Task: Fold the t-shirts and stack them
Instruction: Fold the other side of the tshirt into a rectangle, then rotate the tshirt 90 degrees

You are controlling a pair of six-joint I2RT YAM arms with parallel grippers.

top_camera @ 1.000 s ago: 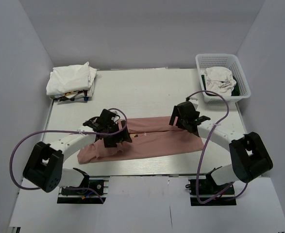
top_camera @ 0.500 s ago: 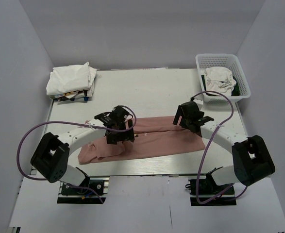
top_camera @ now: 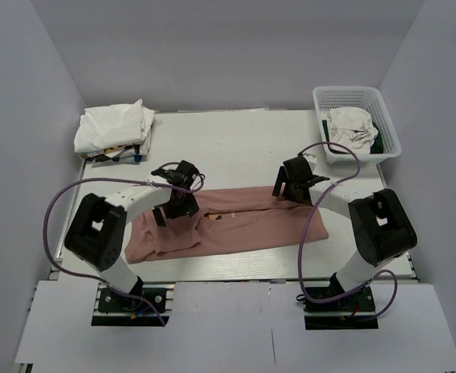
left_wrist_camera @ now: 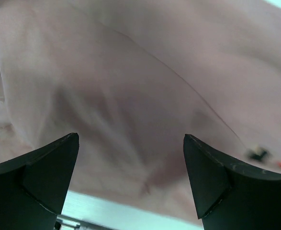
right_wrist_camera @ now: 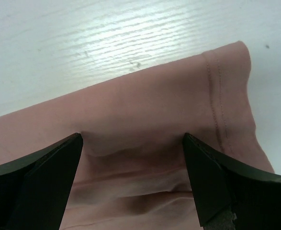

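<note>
Left gripper shifted farther back over pink t-shirt folded mid-table, right gripper likewise spread wide, both empty, mesh basket holding crumpled white t-shirt, folded stack far left.

T-shirt centre; stack rear-left, basket rear-right

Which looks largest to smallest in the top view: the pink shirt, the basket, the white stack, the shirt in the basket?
1. The pink shirt, clearly largest.
2. The basket and the white stack look about alike, so I won't rank them.
3. The shirt in basket, smallest.
</note>
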